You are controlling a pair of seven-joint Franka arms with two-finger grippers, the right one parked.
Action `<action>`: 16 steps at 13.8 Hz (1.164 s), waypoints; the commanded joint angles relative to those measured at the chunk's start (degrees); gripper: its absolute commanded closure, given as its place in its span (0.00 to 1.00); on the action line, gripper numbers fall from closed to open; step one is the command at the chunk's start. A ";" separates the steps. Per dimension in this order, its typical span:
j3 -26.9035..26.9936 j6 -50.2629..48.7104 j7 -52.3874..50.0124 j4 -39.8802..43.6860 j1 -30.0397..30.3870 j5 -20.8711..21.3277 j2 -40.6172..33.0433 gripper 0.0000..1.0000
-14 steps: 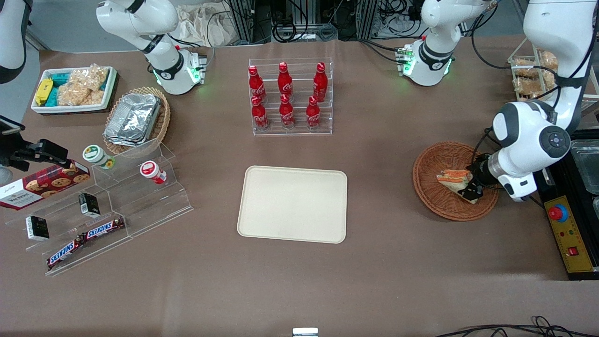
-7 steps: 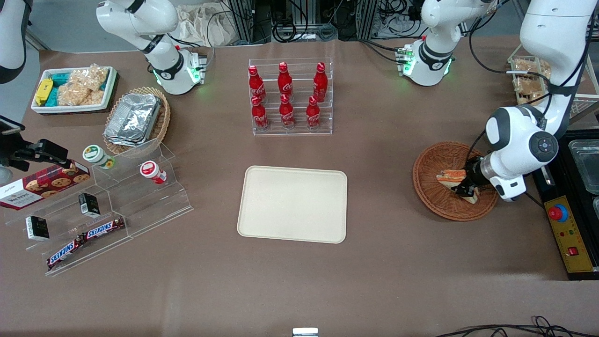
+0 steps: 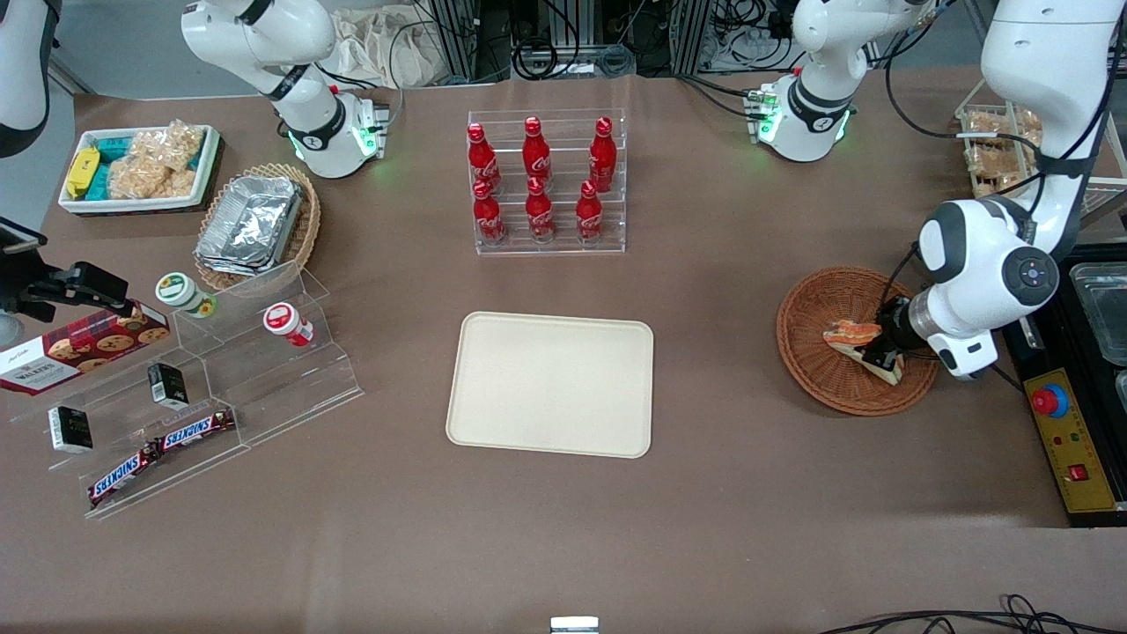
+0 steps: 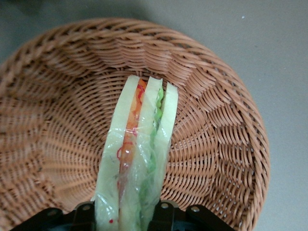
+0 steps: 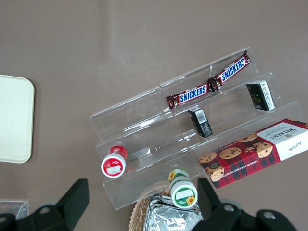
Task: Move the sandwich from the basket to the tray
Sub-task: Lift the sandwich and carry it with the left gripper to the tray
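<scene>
Front view: I see my claw (image 3: 881,359) down inside the reddish-brown wicker basket (image 3: 819,310), which stands on the brown surface (image 3: 722,493) toward the working arm's end. The claw is clenched on the sandwich (image 3: 852,335), a wrapped triangular wedge; its filling edge, orange-red on top, faces away from the arm and toward the basket's middle. From this view I cannot tell whether the sandwich touches the basket floor or is lifted off it.

Left wrist view: the sandwich (image 4: 139,159) stands on edge between the two finger bases, with three pale bread layers, an orange-red band and a green band showing under the clear wrap. The woven wall of the basket (image 4: 216,120) surrounds it on all sides. Only the roots of the claw's fingers show, pressed against the sandwich's sides.

Front view, remainder: the cream-beige tray (image 3: 551,384) lies flat near the middle of the surface, well apart from the basket. A clear rack of red cola bottles (image 3: 539,180) stands farther from the camera than the tray. A stepped clear display with Snickers bars (image 3: 158,449) lies toward the parked arm's end.
</scene>
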 commanded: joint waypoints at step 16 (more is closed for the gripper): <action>-17.40 -32.26 11.13 37.96 -21.90 7.56 12.66 1.00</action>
